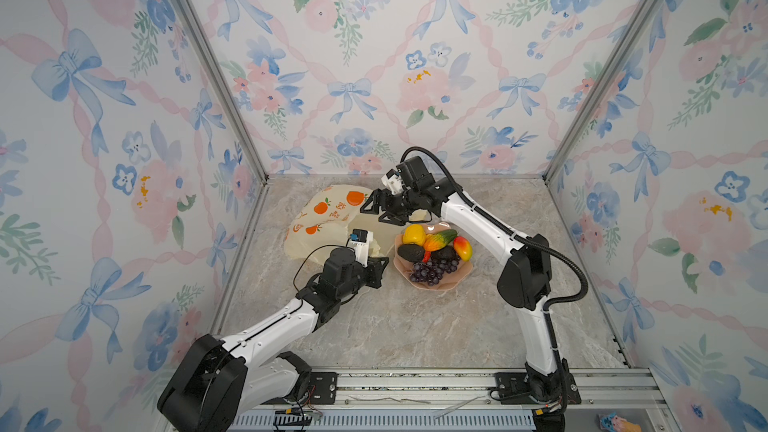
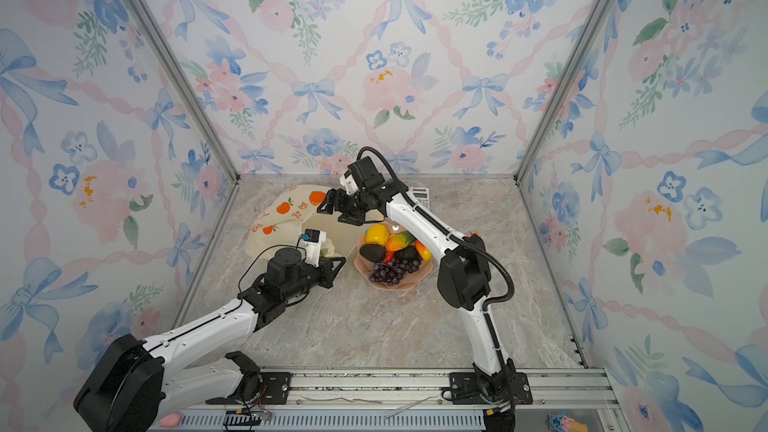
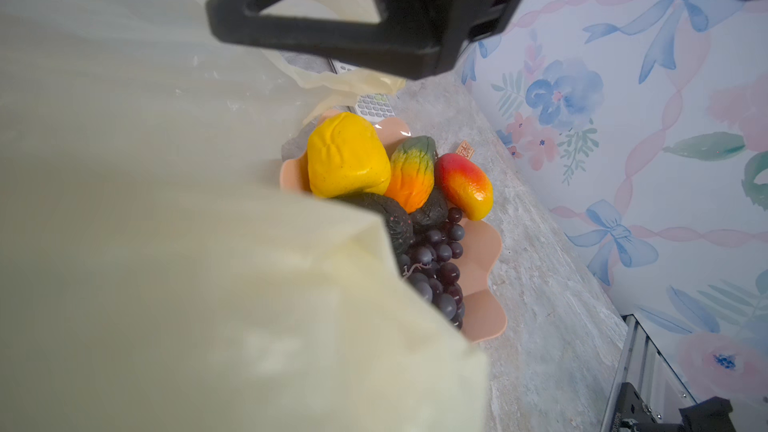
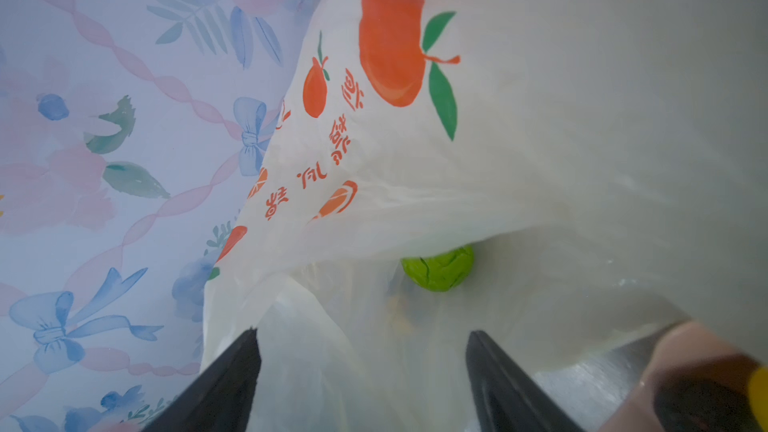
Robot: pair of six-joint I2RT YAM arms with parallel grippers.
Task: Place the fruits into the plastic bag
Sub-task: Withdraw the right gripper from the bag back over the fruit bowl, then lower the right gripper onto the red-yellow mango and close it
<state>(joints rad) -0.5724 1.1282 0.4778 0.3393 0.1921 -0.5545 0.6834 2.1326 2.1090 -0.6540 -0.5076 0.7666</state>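
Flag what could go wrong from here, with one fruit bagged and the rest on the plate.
The open right gripper sits at the plastic bag mouth; thin film could snag a jaw when it pulls out.
The green fruit lies near that mouth and may roll out if the shut left gripper, apparently pinching the bag's edge, slips.
The fruits on the pink plate are piled; grabbing one could tip others off.

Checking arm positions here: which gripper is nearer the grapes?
Left. The left gripper holds the bag by its edge just beside the plate, close to the grapes. The right gripper is open to the left of the plate, at the bag's mouth.
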